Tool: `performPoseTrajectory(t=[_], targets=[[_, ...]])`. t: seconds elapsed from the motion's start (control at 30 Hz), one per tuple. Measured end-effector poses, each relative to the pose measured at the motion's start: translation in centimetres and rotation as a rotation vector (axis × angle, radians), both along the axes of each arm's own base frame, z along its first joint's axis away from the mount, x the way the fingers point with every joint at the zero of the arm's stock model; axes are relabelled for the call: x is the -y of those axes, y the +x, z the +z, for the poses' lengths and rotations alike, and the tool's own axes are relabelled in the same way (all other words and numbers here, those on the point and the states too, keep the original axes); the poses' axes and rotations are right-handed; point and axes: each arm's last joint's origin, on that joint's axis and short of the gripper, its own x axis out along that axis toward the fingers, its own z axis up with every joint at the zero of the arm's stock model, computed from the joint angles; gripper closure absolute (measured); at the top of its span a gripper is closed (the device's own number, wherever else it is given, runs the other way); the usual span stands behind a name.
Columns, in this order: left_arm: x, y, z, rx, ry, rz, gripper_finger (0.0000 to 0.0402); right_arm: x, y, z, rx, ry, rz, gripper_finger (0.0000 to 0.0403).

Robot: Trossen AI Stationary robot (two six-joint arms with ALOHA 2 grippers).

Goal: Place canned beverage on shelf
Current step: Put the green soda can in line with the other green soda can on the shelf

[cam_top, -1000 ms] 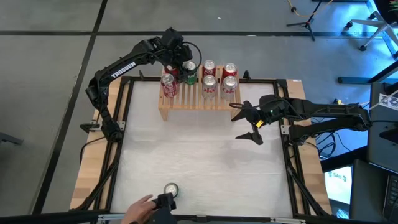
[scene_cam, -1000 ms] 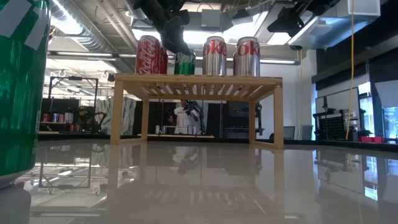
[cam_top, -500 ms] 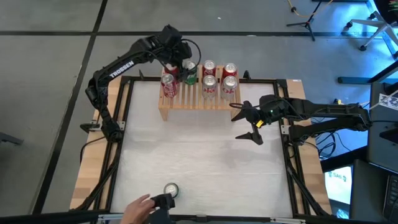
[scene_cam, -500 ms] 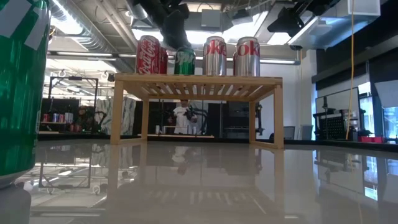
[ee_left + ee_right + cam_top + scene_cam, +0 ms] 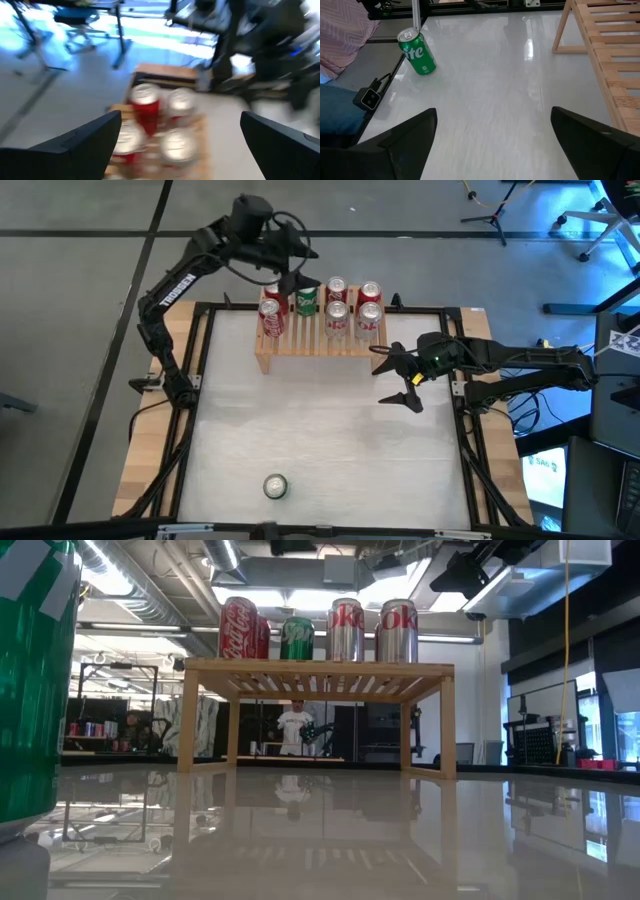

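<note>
While its fingers are standing spread and empty, the left gripper is hanging just above the green can, now standing free on the shelf; the right gripper is waiting wide beside the shelf, facing another can across the table.

Shelf: light wood, slatted top. Cans on it: red Coca-Cola cans w/ white script, green can w/ white lettering, 2 silver cans w/ red lettering. Loose green can w/ white letters, silver top. Table glossy white, black frame. Arms dark; left arm has white lettering.
</note>
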Motion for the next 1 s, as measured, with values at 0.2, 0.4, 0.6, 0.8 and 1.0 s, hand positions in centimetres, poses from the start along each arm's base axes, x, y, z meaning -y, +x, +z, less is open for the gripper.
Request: performPoseTrajectory(t=[0.2, 0.4, 0.6, 0.8, 1.0], targets=[[3.1, 0.0, 2.6, 0.103, -0.257, -0.122, 0.0003, 0.0, 0.0, 0.0, 0.000, 0.000, 0.000, 0.0017], [7.9, 1.5, 2.5, 0.042, -0.426, -0.311, 0.0005, 0.0, 0.0, 0.0, 0.000, 0.000, 0.000, 0.0017], [14.1, 2.7, 0.8, -0.170, -0.324, -0.262, 0.0006, 0.0, 0.0, 0.0, 0.000, 0.000, 0.000, 0.0017], [20.8, 2.1, -0.7, -0.379, -0.236, -0.080, 0.0006, 0.0, 0.0, 0.0, 0.000, 0.000, 0.000, 0.0017], [27.9, 1.1, -2.4, -0.476, -0.301, 0.002, 0.0006, 0.0, 0.0, 0.0, 0.000, 0.000, 0.000, 0.0017]])
